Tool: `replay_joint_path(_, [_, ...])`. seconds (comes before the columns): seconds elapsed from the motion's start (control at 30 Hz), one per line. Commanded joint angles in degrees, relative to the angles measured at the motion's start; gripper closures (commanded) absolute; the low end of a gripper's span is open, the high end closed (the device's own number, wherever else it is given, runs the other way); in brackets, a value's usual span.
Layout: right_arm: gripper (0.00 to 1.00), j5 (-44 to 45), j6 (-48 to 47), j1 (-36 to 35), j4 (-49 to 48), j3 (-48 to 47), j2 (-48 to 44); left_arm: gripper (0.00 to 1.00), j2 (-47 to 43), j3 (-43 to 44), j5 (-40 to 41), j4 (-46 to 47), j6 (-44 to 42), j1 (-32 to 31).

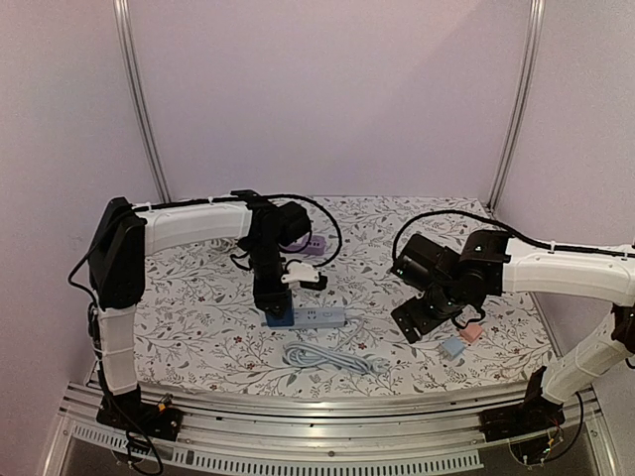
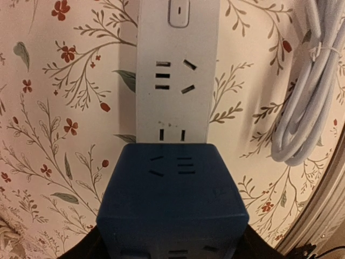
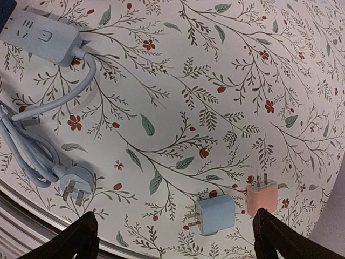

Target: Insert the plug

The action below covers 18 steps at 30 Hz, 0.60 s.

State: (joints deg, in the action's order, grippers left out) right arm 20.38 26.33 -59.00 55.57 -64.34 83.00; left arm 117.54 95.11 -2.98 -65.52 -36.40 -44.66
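A white power strip [image 1: 319, 317] lies at the table's middle; in the left wrist view [image 2: 177, 75] its sockets and switch show. A dark blue cube plug [image 2: 172, 199] with socket slots on its faces sits against the strip's near end, also seen in the top view [image 1: 280, 318]. My left gripper [image 2: 172, 240] is shut on the cube, with dark fingers at both its lower sides. My right gripper [image 3: 178, 243] is open and empty, just above a light blue plug [image 3: 215, 215] and a pink plug [image 3: 262, 197], both lying prongs out on the table.
The strip's coiled white cable [image 1: 332, 359] and its wall plug [image 3: 74, 183] lie near the front edge. A purple block [image 1: 312, 245] sits at the back behind the left arm. The metal table rail [image 1: 327, 402] runs along the front.
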Motion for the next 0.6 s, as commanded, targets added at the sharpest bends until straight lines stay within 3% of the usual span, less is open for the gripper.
replay_joint_path(0.0, [0.01, 2.5, 1.96, -0.47, 1.31, -1.39, 0.0, 1.0, 4.84, -0.88, 2.58, 13.97, 3.03, 0.28])
replay_joint_path(0.37, [0.01, 3.23, 1.57, -0.47, 1.64, -1.22, -1.12, 0.74, 2.35, -1.25, 3.59, 14.1, 2.81, 0.28])
replay_joint_path(0.43, [0.01, 3.57, 1.2, -0.48, 1.6, -1.39, -1.17, 0.55, 1.76, -1.13, 2.68, 13.72, 2.67, 0.28])
replay_joint_path(0.57, [0.01, 3.88, 1.05, -0.43, 1.57, -1.68, -1.4, 0.32, 0.6, -1.24, 0.84, 12.71, 1.77, 0.28])
